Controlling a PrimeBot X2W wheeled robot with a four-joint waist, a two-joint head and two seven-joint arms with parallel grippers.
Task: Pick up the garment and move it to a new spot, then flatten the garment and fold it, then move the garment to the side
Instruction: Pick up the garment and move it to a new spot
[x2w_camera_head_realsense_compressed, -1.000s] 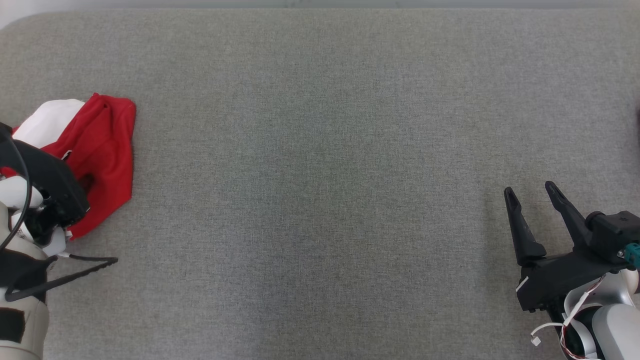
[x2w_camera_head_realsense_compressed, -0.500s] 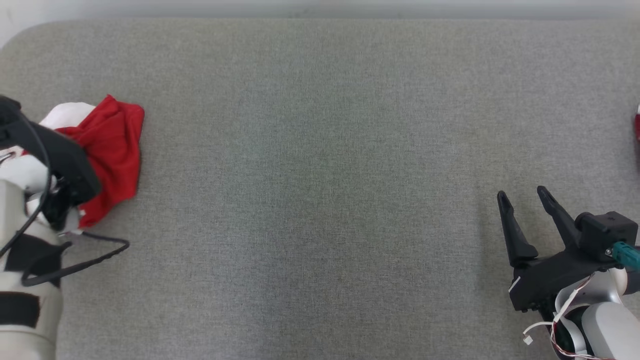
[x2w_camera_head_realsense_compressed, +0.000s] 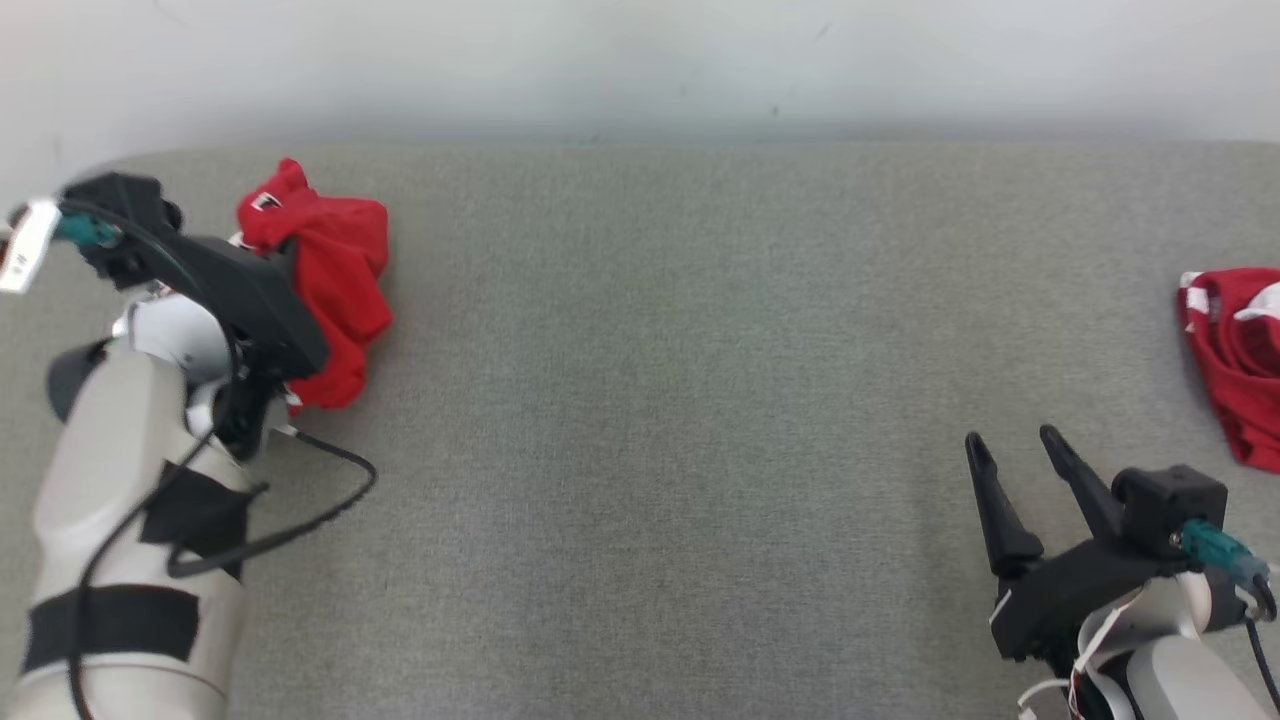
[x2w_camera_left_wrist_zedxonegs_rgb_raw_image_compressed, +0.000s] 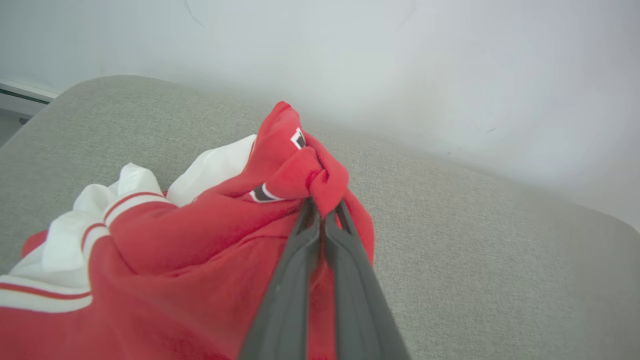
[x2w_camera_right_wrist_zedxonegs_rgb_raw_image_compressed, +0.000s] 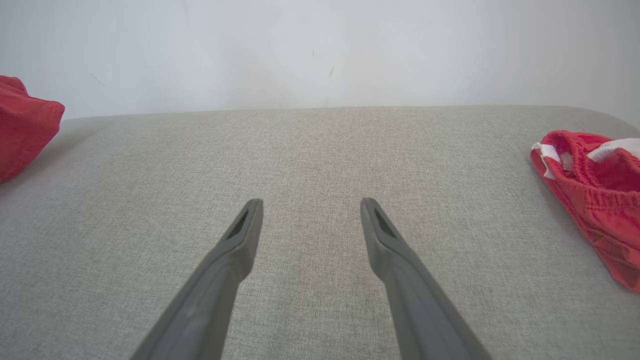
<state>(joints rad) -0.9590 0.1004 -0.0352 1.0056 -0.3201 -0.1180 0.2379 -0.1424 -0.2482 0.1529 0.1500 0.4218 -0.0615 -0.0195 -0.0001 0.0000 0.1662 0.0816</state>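
The garment (x2w_camera_left_wrist_zedxonegs_rgb_raw_image_compressed: 210, 225) is red with white panels and striped trim, bunched up at the far left of the grey padded table (x2w_camera_head_realsense_compressed: 660, 400). My left gripper (x2w_camera_left_wrist_zedxonegs_rgb_raw_image_compressed: 322, 212) is shut on a red fold near its top, and the cloth hangs down from the pinch. In the head view the garment (x2w_camera_head_realsense_compressed: 335, 270) hangs beside my left arm's black wrist (x2w_camera_head_realsense_compressed: 245, 295), near the table's back edge. My right gripper (x2w_camera_head_realsense_compressed: 1012, 442) stands open at the lower right with nothing between its fingers, which hover above bare table in the right wrist view (x2w_camera_right_wrist_zedxonegs_rgb_raw_image_compressed: 311, 205).
A second red and white piece of clothing (x2w_camera_head_realsense_compressed: 1235, 350) lies at the table's right edge, to the right of my right gripper. A pale wall (x2w_camera_head_realsense_compressed: 640, 60) runs behind the table. A black cable (x2w_camera_head_realsense_compressed: 300, 510) loops off my left forearm.
The head camera has tilted up, bringing the wall and the right-hand clothing into view. My left gripper has shut on the garment and pulled it up into a bunch. The right gripper stays open.
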